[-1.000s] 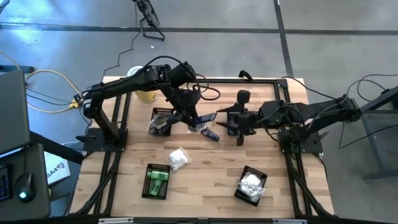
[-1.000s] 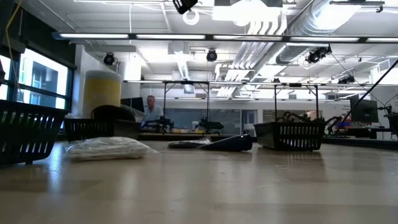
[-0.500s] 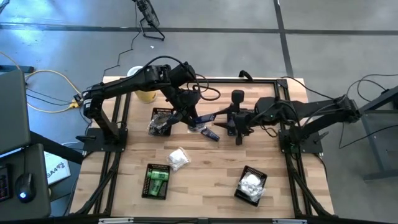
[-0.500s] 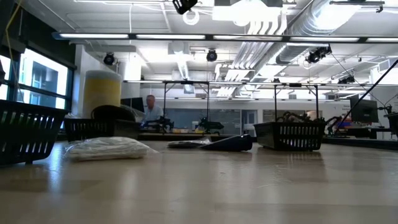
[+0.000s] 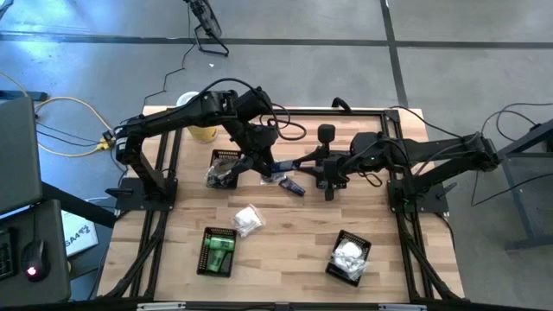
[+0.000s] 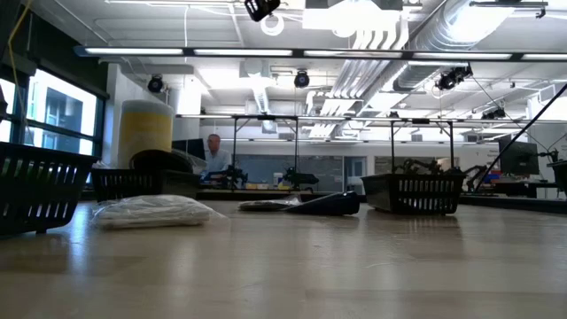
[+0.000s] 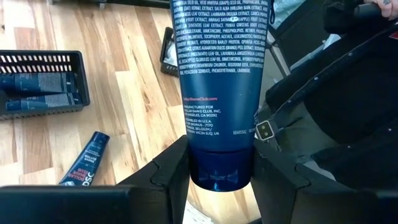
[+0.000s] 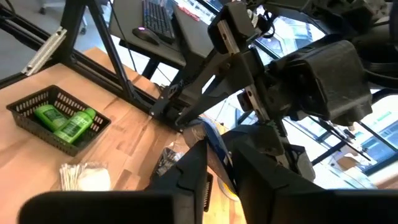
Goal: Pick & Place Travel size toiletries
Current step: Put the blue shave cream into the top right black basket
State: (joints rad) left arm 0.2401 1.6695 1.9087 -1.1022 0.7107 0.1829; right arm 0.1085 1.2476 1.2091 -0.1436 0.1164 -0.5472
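A dark blue tube (image 7: pixel 221 74) hangs in the air over the table's middle, between both grippers. My left gripper (image 7: pixel 217 168) is shut on its cap end; in the high view this gripper (image 5: pixel 262 161) stands beside the far-left basket. My right gripper (image 8: pixel 219 165) comes from the right and is still part open around the tube's flat end (image 8: pixel 214 144). A second dark blue tube (image 5: pixel 291 184) lies flat on the wood below them. A loose white packet (image 5: pixel 248 220) lies nearer the front. The low view shows neither gripper. My left gripper pinches the tube's round cap end (image 7: pixel 214 177) between its two fingers. It comes slanting down from the table's far left, and the tube runs on ahead, along the fingers. The tube is lifted clear of the table. My right gripper has the tube's flat end (image 8: pixel 217 155) between its two fingers, which stand close on either side. It comes nearly level from the table's right. The fingers themselves hide how far back the tube reaches.
Black mesh baskets stand about: one with silvery packets (image 5: pixel 225 168), one with green bottles (image 5: pixel 218 250), one with white packets (image 5: pixel 350 257), one with dark blue tubes (image 7: pixel 40 87). A yellow canister (image 5: pixel 200 130) stands at the far left. Bare wood lies at the front middle.
My right gripper has gone toward the table's left, up to the free end of the tube that my left gripper holds. The left gripper and the tube have kept still.
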